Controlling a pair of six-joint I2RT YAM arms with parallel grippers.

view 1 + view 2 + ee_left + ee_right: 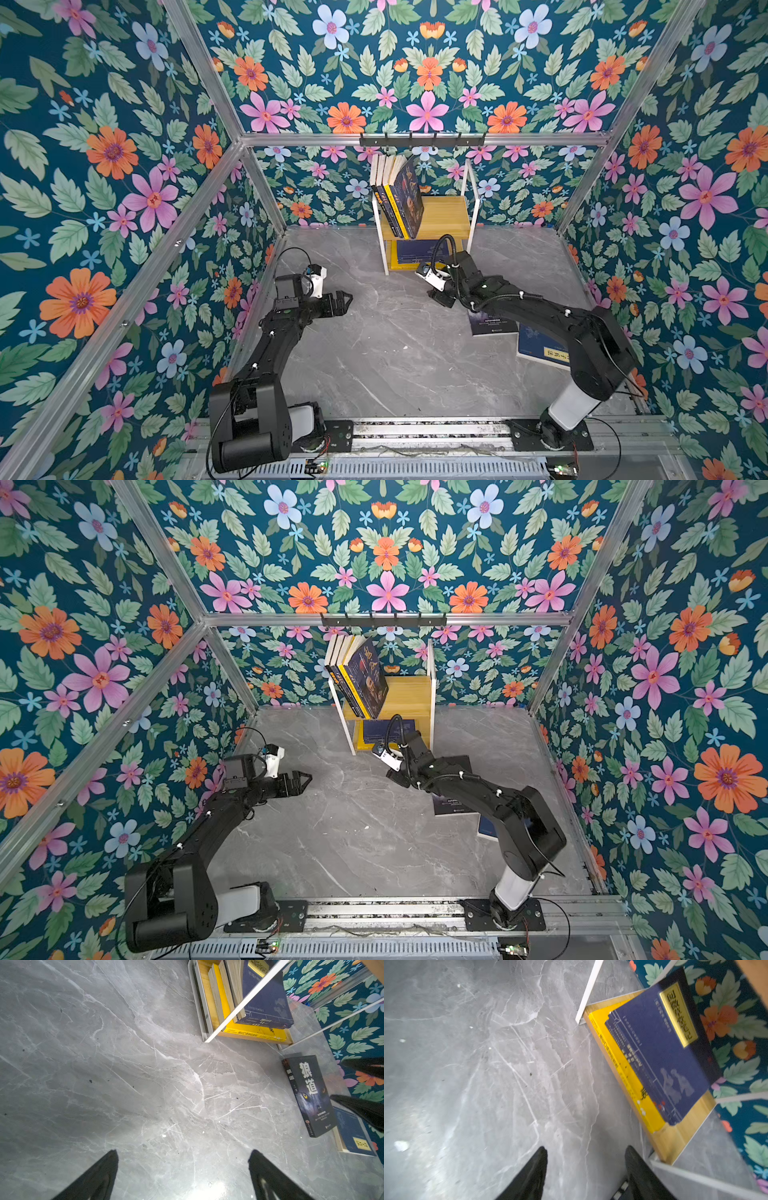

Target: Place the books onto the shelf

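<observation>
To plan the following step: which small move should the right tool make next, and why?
Probably swing the right tool back from the shelf toward the black wolf book. Its jaws stand open and empty, and that book, with a navy book beside it, lies flat on the table, not yet shelved.

Dark teal wallpaper printed with pink, orange and pale blue flowers and green leaves covers the back and side walls, framed by bare aluminium struts. A black hook rail sits on the back crossbar. The grey floor slab with white marble veining catches bright glare.
</observation>
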